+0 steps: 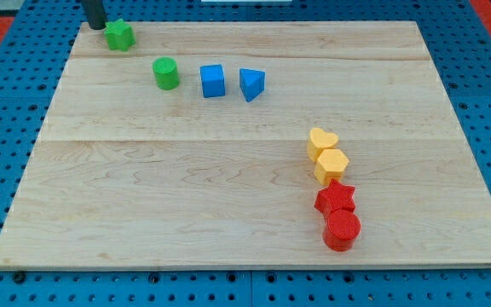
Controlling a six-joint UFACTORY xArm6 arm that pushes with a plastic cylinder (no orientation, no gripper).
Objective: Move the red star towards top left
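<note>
The red star (334, 199) lies at the view's lower right of the wooden board (186, 188), touching a red cylinder (342, 228) just below it and a yellow hexagon (332, 165) just above it. My tip (96, 26) is at the view's top left corner of the board, just left of a green star-like block (119, 35). The tip is far from the red star, with most of the board between them.
A yellow heart (322, 141) sits above the yellow hexagon. A green cylinder (166, 73), a blue cube (213, 81) and a blue triangle (251, 83) lie in a row at the upper middle. Blue pegboard surrounds the board.
</note>
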